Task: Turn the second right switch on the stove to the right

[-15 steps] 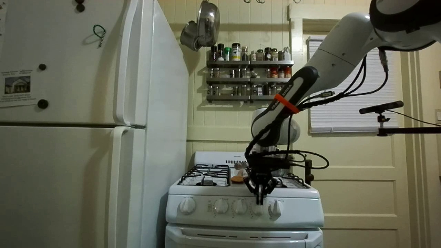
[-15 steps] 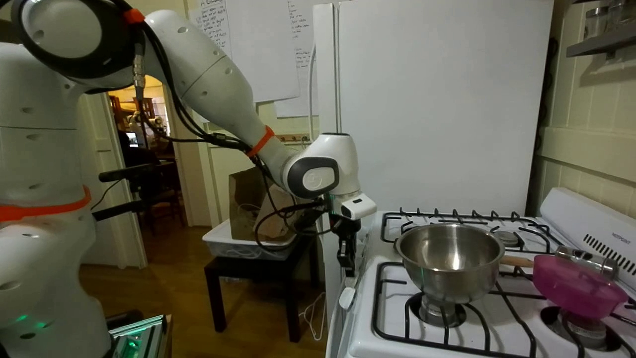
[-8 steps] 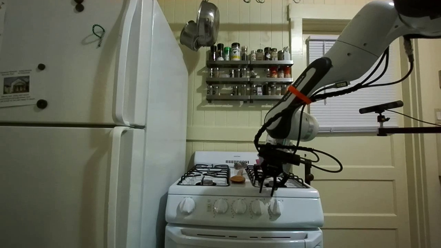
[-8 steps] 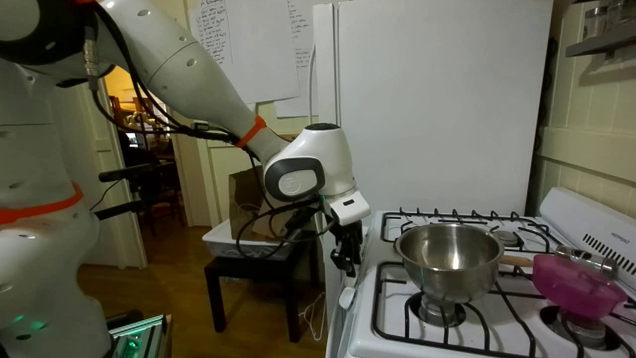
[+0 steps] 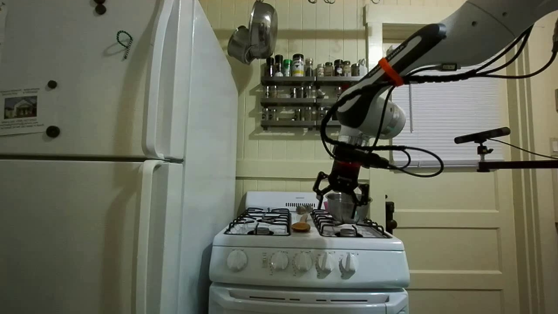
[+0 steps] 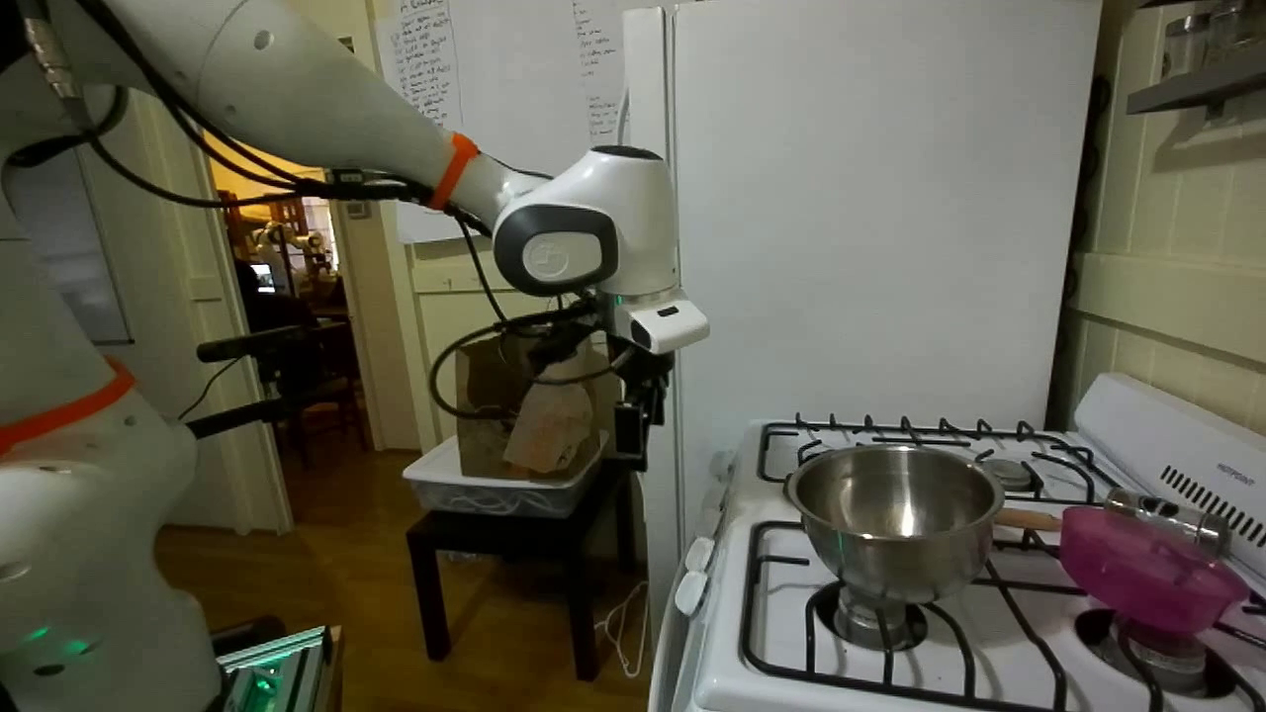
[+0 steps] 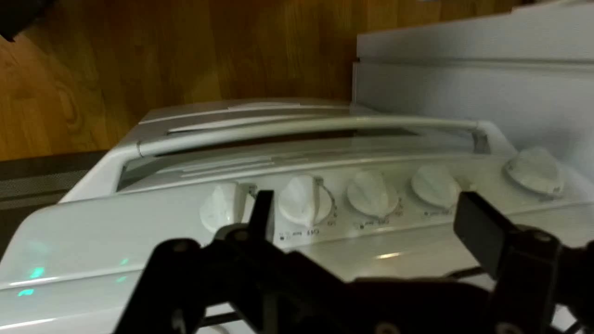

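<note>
The stove (image 5: 370,279) carries a row of white knobs on its front panel. Second from the right end is the second right switch (image 5: 326,262), its ridge roughly upright. From above, the wrist view shows that same second right switch (image 7: 301,202) with its ridge end near the OFF mark. My gripper (image 5: 337,213) hangs well above the panel, apart from every knob. Its jaws stand wide apart in the wrist view, where a black finger (image 7: 263,215) comes between the switch and the end knob (image 7: 220,208) in the picture. Nothing is held.
A steel bowl (image 6: 895,534) sits on a front burner, with a pink container (image 6: 1152,574) behind it. A wooden spoon (image 5: 301,226) lies between the grates. The tall refrigerator (image 5: 211,144) stands beside the stove. A camera on a bracket (image 5: 481,136) juts in beyond the arm.
My gripper has risen from in front of the second right switch and drawn back from the stove. Its jaws have spread from shut to wide. The switch, partly covered before, now shows fully.
</note>
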